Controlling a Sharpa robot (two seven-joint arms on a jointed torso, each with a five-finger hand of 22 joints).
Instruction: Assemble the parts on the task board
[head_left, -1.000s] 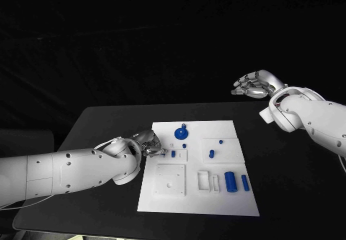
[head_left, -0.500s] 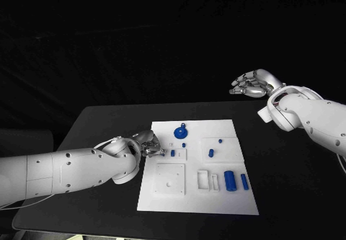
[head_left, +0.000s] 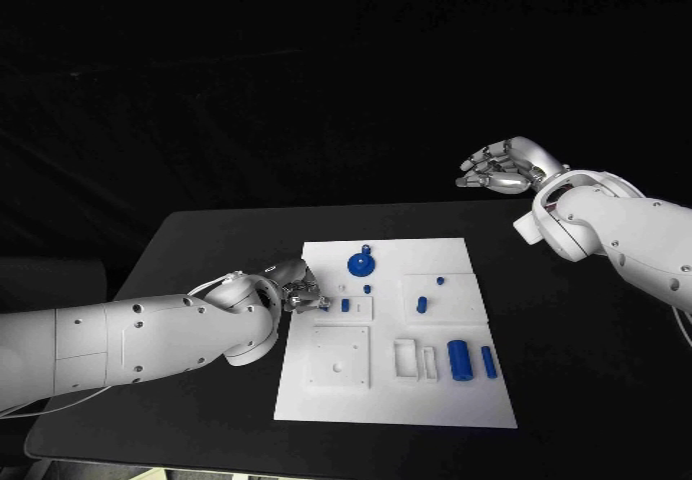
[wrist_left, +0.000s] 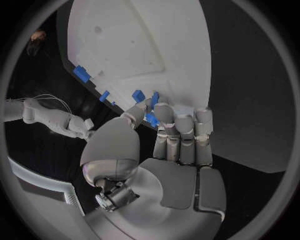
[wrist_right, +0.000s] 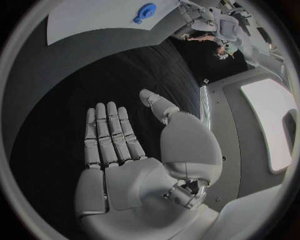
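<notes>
The white task board (head_left: 433, 400) lies in the middle of the black table. My left hand (head_left: 296, 290) is low at the board's left edge (wrist_left: 144, 45); thumb and fingers (wrist_left: 178, 125) are closed together and pinch a small blue part (wrist_left: 151, 118). Right beside it on the board are two small blue pieces (head_left: 346, 304). A round blue part with a loop (head_left: 362, 264) lies at the board's far side. A blue cylinder (head_left: 460, 361) and a thinner blue bar (head_left: 489, 362) lie at the near right. My right hand (head_left: 505, 168) hangs high beyond the table's far right, fingers apart, holding nothing (wrist_right: 115, 145).
A white square plate (head_left: 340, 358) and two white blocks (head_left: 407, 358) sit on the board's near half. Small blue pegs (head_left: 423, 306) stand near its middle. Bare black table (head_left: 202, 250) surrounds the board on all sides.
The right hand has hardly moved. The left hand stays at the board's left edge.
</notes>
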